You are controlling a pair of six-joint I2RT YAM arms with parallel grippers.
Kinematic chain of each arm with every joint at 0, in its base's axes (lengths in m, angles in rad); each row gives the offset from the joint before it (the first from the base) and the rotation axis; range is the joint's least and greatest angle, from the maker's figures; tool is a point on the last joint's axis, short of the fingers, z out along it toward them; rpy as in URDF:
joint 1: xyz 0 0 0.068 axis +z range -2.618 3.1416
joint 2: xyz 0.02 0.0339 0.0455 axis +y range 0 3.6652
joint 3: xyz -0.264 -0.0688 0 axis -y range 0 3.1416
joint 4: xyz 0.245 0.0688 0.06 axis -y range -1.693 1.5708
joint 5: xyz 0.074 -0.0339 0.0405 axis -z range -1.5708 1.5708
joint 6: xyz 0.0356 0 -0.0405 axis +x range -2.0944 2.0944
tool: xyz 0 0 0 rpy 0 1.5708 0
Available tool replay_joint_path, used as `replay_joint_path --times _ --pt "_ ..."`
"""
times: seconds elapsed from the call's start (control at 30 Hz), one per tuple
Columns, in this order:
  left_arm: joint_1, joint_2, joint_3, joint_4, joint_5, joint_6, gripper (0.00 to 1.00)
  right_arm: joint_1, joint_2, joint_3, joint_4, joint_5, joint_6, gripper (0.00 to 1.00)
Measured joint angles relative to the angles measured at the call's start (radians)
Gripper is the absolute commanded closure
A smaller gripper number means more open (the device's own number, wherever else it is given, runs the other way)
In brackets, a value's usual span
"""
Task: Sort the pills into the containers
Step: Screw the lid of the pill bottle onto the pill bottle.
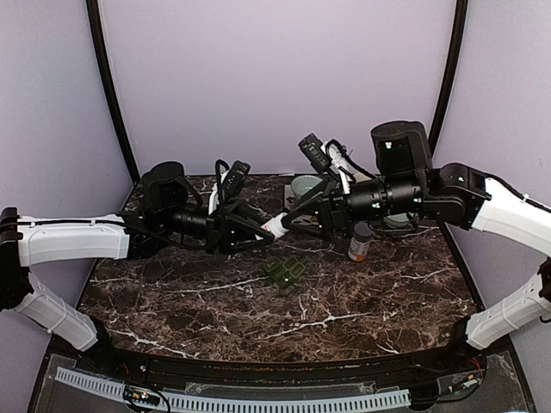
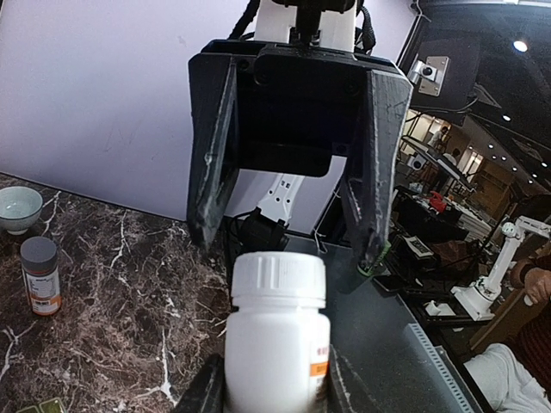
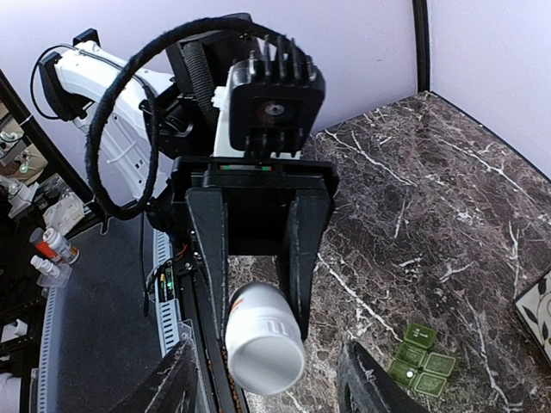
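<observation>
Surface: you are working over a dark marble table (image 3: 413, 172) veined in white, with a lilac backdrop (image 1: 275, 77) behind it.
Left gripper (image 2: 275, 370): clamped on the body of a white bottle (image 2: 275, 344), cap on, held off the table.
Right gripper (image 3: 269, 366): fingers apart, facing the bottle's cap; you cannot tell whether they touch it.
Hard to see: the bottle's label is mostly cut off.
Pill organiser (image 3: 420, 360): on the table, below the meeting grippers and apart from both. There is a pale speck in one compartment.
Others: a grey-capped bottle (image 2: 40, 275) stands beside the right gripper, with a pale bowl (image 2: 17, 206) beyond it.
</observation>
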Motion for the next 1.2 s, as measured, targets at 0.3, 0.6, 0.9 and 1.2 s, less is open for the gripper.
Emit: replay_joint_path --times 0.3,0.6,0.9,1.2 --pt "0.006 0.013 0.002 0.01 0.035 -0.025 1.0 0.021 0.043 0.019 -0.019 -0.019 -0.002 0.46" --pt "0.01 0.019 0.002 0.018 0.061 -0.034 1.0 0.021 0.05 0.033 -0.027 -0.02 -0.006 0.87" --pt "0.019 0.021 0.002 0.018 0.08 -0.043 1.0 0.021 0.072 0.066 -0.057 -0.017 -0.005 0.92" --pt "0.024 0.017 0.002 0.004 0.066 -0.018 1.0 0.02 0.105 0.118 -0.108 -0.003 0.054 1.0"
